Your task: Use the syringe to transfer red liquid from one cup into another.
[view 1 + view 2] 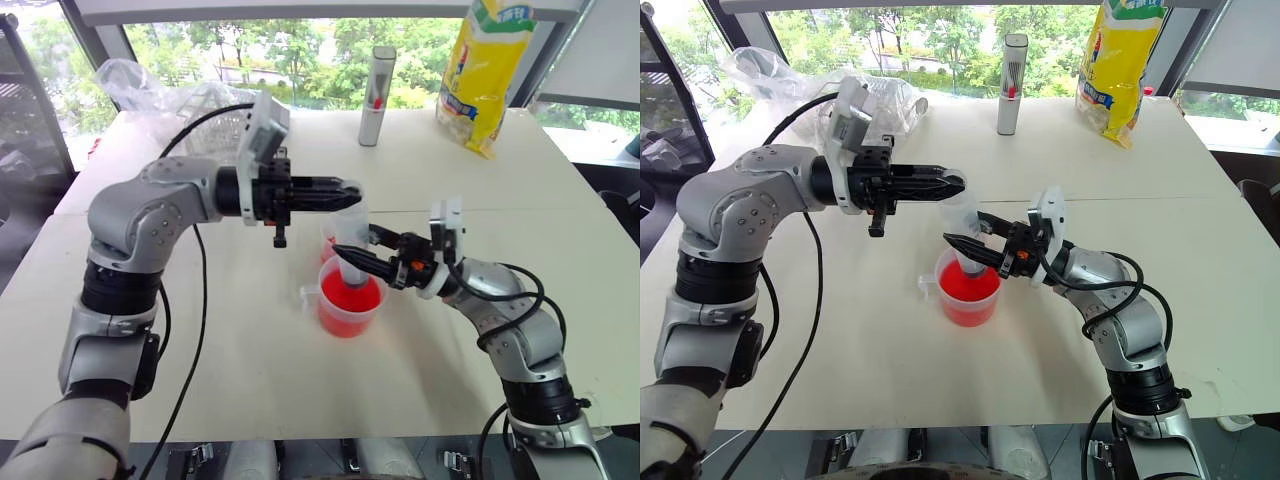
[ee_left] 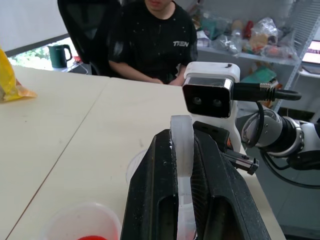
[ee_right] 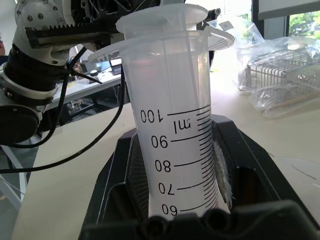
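Note:
The syringe [image 1: 352, 228] stands upright with its lower end in the larger handled cup [image 1: 309, 293], which holds red liquid [image 1: 350, 310]. My right gripper [image 1: 350, 255] is shut on the barrel; its graduation marks [image 3: 175, 145] show between the black fingers. My left gripper [image 1: 340, 195] reaches in level from the left and is shut on the plunger's top flange [image 2: 182, 150], above the right gripper. The smaller cup [image 1: 327, 238] stands just behind the large one, with a little red liquid in its bottom.
A grey tube with a red mark [image 1: 376, 95] and a yellow bag [image 1: 485, 70] stand at the table's far side. A clear plastic bag over a wire basket [image 1: 200, 100] lies far left. A person in a black shirt [image 2: 150, 40] sits beyond the table's right end.

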